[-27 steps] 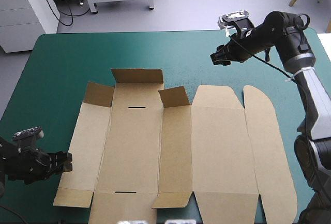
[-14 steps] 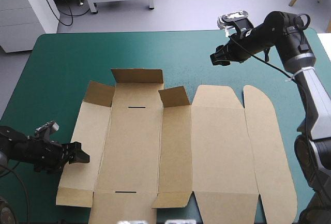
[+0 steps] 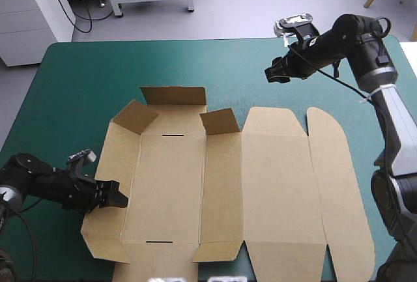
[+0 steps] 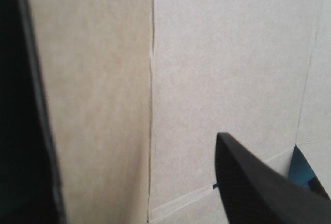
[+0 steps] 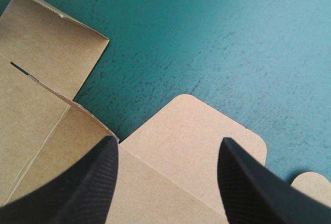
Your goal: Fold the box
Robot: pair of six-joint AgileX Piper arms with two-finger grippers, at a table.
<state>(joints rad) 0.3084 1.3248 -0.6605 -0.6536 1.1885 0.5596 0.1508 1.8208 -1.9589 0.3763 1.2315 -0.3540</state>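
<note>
Box (image 3: 260, 184) lies spread out on the teal-green table (image 3: 78, 80) in the high view. Its long way runs from the table's left edge to its right edge. The walls at its left end tilt up a bit, flaps at its far edge stand up too, and most of the rest lies flat. The left claw (image 3: 119, 198) is low, right at the left wall of the box, and points across the box to the right. The right claw (image 3: 269, 73) is over the bare table, past the far edge of the box and apart from it.

From the left wrist, brown board fills nearly everything. The black fingers (image 4: 253, 182) stand wide apart, so this claw is open and grips nothing. The box is between them and ahead of them. A fold line runs straight ahead, with a darker panel beside one finger.

From the right wrist, the fingers (image 5: 83, 182) stand apart too, open, with nothing held. Under and just ahead of this claw lies a flap with round corners, flat on the table. Beside it a wall of the box stands up, with a small slot near it. Farther ahead is the table.
</note>
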